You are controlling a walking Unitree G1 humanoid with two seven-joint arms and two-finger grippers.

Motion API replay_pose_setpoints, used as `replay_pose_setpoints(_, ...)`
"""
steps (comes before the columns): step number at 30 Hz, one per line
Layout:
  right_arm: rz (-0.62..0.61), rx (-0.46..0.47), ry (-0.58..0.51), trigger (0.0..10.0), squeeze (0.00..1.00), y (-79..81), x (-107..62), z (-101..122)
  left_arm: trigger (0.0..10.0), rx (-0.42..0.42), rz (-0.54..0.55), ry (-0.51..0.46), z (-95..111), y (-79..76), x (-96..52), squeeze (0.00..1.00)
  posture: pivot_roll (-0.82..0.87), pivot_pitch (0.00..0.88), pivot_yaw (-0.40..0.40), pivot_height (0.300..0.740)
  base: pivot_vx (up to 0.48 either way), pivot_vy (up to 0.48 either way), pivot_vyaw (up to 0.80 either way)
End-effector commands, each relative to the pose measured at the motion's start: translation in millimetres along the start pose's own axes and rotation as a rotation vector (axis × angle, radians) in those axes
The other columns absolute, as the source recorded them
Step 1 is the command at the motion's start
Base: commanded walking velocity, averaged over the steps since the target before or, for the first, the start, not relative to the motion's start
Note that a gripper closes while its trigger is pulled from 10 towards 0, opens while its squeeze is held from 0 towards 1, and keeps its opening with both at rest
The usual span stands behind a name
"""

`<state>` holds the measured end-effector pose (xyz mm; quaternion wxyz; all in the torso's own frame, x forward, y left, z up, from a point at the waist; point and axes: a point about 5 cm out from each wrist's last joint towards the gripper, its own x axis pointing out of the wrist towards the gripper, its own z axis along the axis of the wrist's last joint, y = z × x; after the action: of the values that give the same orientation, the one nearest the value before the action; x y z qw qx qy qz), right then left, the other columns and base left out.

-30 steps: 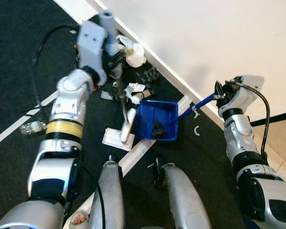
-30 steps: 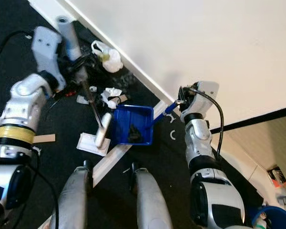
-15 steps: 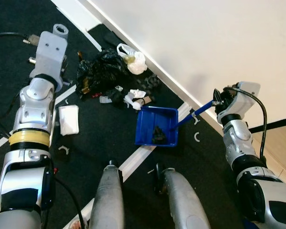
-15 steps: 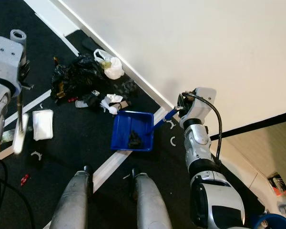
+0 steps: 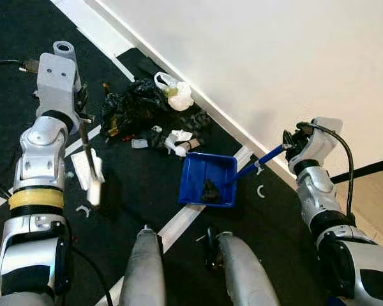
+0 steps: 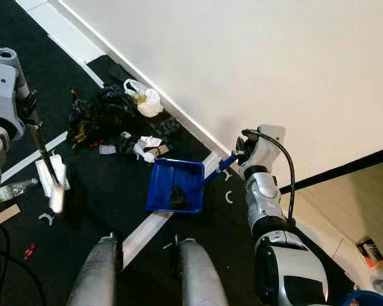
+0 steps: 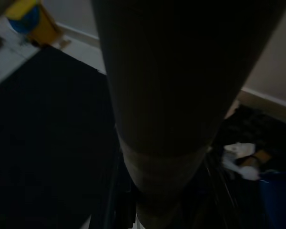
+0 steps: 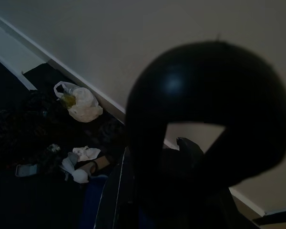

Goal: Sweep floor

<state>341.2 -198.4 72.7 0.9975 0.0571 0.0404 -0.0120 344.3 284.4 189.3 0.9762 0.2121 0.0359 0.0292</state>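
Both eye views show right pincer (image 5: pixel 288 138) gripping dustpan (image 5: pixel 207 180) handle.

Left silver arm (image 5: pixel 41 166): extended forward along the robot's left side, a yellow band around the forearm, grey wrist housing at its far end. Left gripper (image 5: pixel 82 108): at the far end of that housing, its long black fingers clamped around a thin dark shaft (the grip itself is partly hidden by the wrist housing). Right silver arm (image 5: pixel 319 204): bent at the elbow, forearm reaching forward, a black cable looping from the wrist back to the forearm. Right gripper (image 5: pixel 288 139): black fingers closed on the end of a blue handle. Two silver legs (image 5: pixel 143 271): standing slightly apart at the lower edge of the head views.
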Motion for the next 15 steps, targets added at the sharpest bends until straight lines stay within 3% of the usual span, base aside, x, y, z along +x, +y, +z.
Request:
replay_pose_setpoints(1, -0.025, 0.006, 0.076, 10.0, 0.0, -8.8, -10.5, -18.7, 10.0, 0.095, 0.005, -0.007, -0.8, 2.7, -3.2, 0.0, 0.13, 0.138, -0.106, 0.74, 0.0, 0.0, 0.0)
replay_pose_setpoints(4, -0.026, 0.007, 0.077, 10.0, 0.0, -9.2, -11.0, -19.4, 10.0, 0.108, 0.004, -0.01, -0.8, 3.0, -3.3, 0.0, 0.13, 0.138, -0.107, 0.74, 0.0, 0.0, 0.0)
replay_pose_setpoints(8, -0.054, 0.037, 0.081, 10.0, 0.0, -15.5, -13.4, -21.1, 10.0, 0.229, -0.012, -0.034, 4.2, 7.2, 6.6, 0.0, 0.1, 0.193, -0.117, 0.74, 0.0, 0.0, 0.0)
replay_pose_setpoints(10, -0.058, 0.044, 0.08, 10.0, 0.0, -16.6, -13.7, -21.1, 10.0, 0.249, -0.016, -0.035, 4.3, 7.4, 8.1, 0.0, 0.1, 0.2, -0.118, 0.74, 0.0, 0.0, 0.0)
replay_pose_setpoints(15, -0.091, 0.085, 0.054, 10.0, 0.0, -25.6, -18.8, -21.7, 10.0, 0.428, -0.048, -0.029, -2.5, 5.8, 17.3, 0.0, 0.04, 0.309, -0.122, 0.74, 0.0, 0.0, 0.0)
